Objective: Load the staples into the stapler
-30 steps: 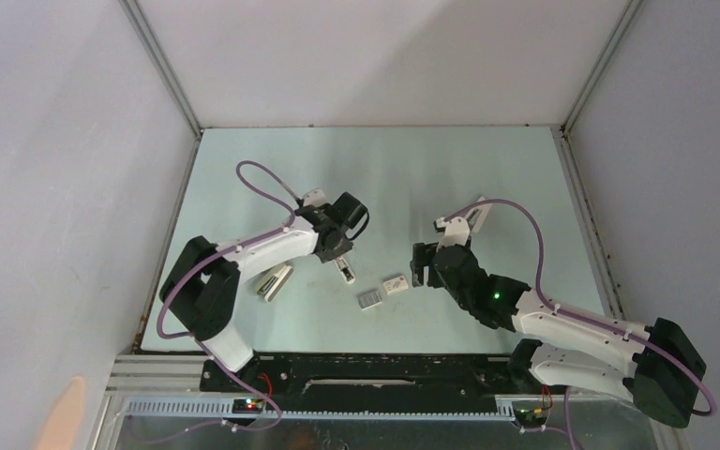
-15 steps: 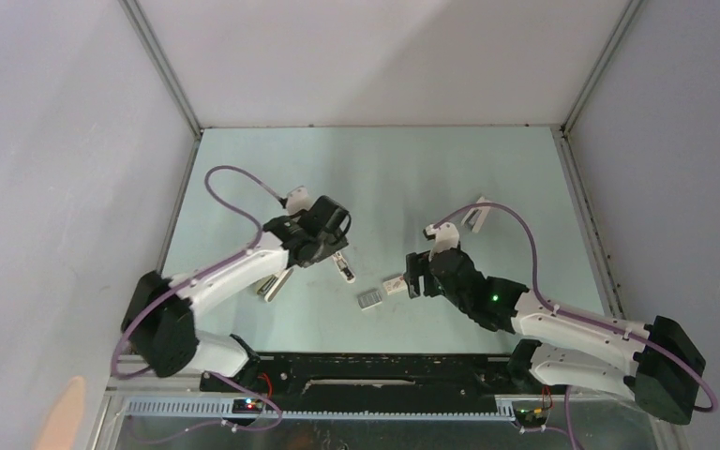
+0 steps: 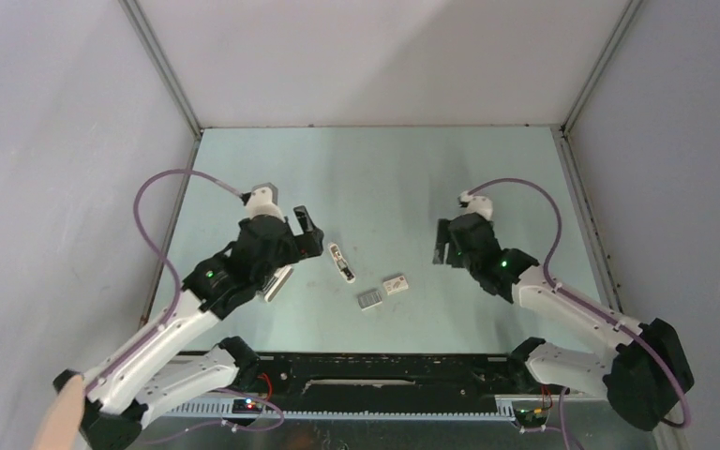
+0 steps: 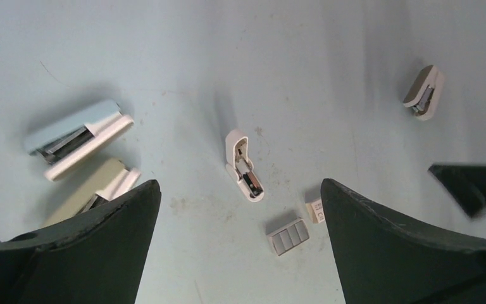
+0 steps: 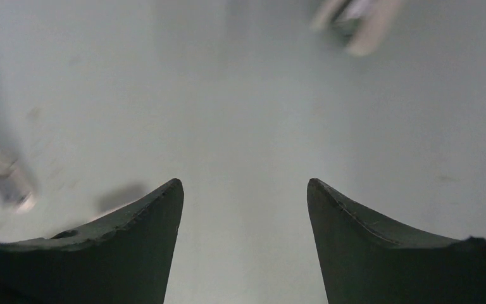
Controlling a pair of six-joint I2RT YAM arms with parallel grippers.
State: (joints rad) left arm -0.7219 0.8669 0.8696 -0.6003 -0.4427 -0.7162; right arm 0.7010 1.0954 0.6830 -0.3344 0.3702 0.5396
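A: Pale green desk [image 3: 384, 169], grey walls on three sides. Any sign of the stapler [image 3: 341, 262]?

B: Near the middle, a little toward the near edge and left of centre. Lying flat, untouched, with a dark metal channel visible along its length.

A: And the staples [image 3: 369, 299]?

B: Flat on the desk, closer to the near edge than the stapler. Near it but apart. Small white box [image 3: 395, 284] just beside them, on the side of the right edge.

A: Left tool [image 3: 309, 232]?

B: Jaws spread wide, gripping nothing. Hovering over the left half of the desk, just left of the stapler.

A: Right tool [image 3: 442, 246]?

B: Jaws apart too, only bare desk between them. Over the right half, well clear of staples and box.

A: Anything else down there?

B: Blue stapler [image 4: 79, 136] and beige stapler [image 4: 95, 190], side by side toward the left edge. Short white stub [image 4: 424, 94] toward the right edge, only a blur from the right wrist.
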